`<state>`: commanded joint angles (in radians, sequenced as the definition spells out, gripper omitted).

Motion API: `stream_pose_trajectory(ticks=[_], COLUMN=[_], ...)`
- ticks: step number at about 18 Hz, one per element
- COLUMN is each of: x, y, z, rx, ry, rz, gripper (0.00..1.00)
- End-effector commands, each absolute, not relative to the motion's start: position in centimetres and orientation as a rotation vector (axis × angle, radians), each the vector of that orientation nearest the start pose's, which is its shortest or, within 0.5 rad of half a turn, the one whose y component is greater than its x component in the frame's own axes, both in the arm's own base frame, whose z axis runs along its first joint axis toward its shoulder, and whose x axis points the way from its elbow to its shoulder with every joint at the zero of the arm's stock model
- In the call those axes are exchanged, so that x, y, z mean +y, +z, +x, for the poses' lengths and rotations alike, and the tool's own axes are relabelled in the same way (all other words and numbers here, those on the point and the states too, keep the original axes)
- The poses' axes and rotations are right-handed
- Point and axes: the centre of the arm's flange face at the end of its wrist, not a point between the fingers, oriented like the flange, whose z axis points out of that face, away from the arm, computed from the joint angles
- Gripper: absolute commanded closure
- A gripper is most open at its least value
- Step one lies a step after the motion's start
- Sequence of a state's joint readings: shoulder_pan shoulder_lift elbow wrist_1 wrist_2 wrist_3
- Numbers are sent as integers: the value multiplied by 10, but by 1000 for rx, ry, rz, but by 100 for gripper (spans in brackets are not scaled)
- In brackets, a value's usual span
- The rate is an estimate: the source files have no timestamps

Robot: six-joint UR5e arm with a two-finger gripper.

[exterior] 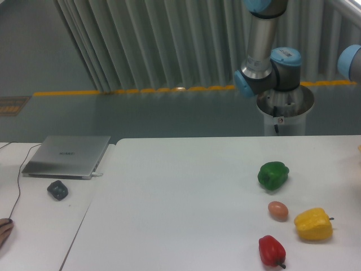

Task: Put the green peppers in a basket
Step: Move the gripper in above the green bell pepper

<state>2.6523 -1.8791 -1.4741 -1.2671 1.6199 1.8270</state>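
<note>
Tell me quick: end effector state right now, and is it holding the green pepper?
End effector: not in view, state cannot be told; only arm joints show.
Green pepper: sitting untouched on the table.

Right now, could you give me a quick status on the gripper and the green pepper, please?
Gripper out of view; only arm joints showing behind the table. Green pepper resting on table, untouched. No basket visible. Egg just in front of it.

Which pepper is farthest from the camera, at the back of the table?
The green pepper. It sits behind the egg, while the yellow pepper and red pepper lie nearer the front edge.
</note>
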Motion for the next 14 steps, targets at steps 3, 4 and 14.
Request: stream_pose_trajectory(ticks=[3, 4, 14], x=[405, 406, 419], y=[390, 391, 377], z=[-485, -484, -470], rx=[1154, 1154, 977], ry=[140, 143, 85], rz=[-2960, -2960, -2926], gripper=[0, 0, 0])
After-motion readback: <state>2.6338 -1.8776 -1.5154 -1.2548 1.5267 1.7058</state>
